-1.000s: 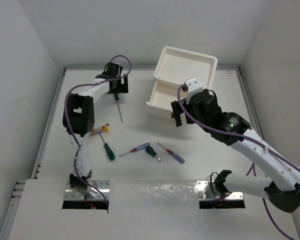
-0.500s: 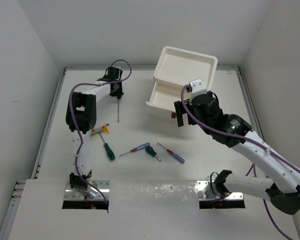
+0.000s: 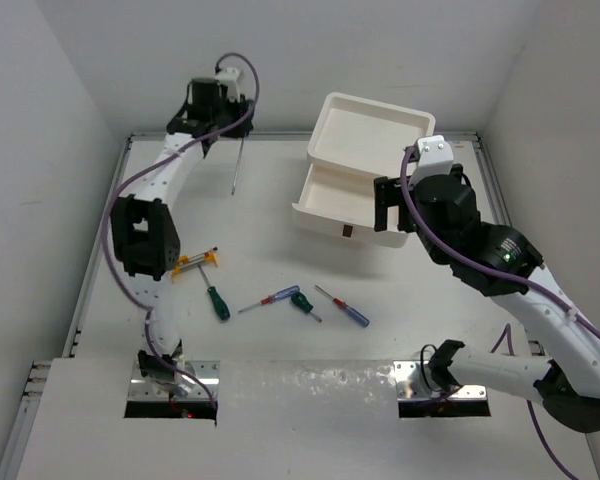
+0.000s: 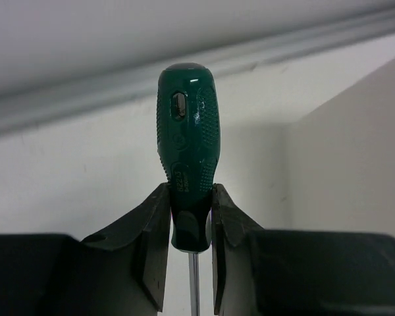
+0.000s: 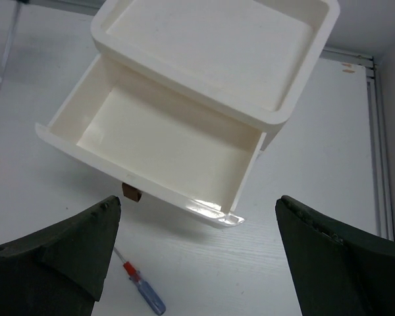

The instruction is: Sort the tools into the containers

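Observation:
My left gripper (image 4: 191, 217) is shut on the lower end of a dark green screwdriver handle (image 4: 187, 145). From the top view, this gripper (image 3: 225, 110) is raised at the back left and the thin shaft (image 3: 234, 165) hangs down. The white drawer unit (image 3: 372, 128) has one drawer (image 3: 330, 195) pulled out and empty, with its brown tab (image 5: 130, 192) at the front. My right gripper (image 5: 197, 201) hovers open above the drawer's front right corner, holding nothing. More screwdrivers lie on the table: a green one (image 3: 217, 302) and two red-and-blue ones (image 3: 345, 307).
A small yellow-orange tool (image 3: 198, 262) lies by the left arm's elbow. A short green screwdriver (image 3: 302, 303) touches a red-and-blue one. The back wall and side rails (image 3: 105, 230) bound the table. The other red-and-blue screwdriver (image 5: 141, 289) lies just in front of the drawer.
The left gripper shut on the green screwdriver and lifted it off the table toward the back wall. The right gripper moved from the drawer's front tab to the right and upward, staying open.

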Robot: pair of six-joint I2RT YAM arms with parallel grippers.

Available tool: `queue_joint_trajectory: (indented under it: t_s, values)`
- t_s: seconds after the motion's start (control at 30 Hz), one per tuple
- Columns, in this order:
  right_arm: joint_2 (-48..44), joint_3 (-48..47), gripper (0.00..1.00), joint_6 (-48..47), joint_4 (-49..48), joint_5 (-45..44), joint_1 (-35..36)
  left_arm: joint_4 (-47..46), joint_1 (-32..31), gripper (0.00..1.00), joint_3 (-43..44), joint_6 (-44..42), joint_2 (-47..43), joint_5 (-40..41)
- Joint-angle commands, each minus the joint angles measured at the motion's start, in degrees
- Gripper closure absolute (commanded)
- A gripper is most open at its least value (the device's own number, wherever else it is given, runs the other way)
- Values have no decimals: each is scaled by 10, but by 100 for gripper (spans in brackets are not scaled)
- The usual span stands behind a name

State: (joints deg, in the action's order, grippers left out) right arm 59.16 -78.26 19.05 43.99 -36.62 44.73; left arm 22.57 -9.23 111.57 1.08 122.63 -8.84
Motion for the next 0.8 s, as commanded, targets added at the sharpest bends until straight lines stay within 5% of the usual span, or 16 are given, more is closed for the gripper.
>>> queue_joint_trajectory:
  t_s: [0.0,0.1,0.2,0.43,0.77]
  values:
    - [-11,-19,1,-15,9,-55,0,-80,4,100,66,-52,-143,-135]
    - [-12,-35,1,-29,11,-93,0,-47,-29,100,121,-104,-178,-256]
    - [-8,-67,1,-41,22,-147,0,81,-133,100,183,-249,-173,-217]
    - [-50,-86,1,-62,-14,-211,0,153,-257,100,209,-347,-146,-294]
    - [-100,-27,1,-46,-35,-225,0,86,-338,100,67,-413,-115,-283]
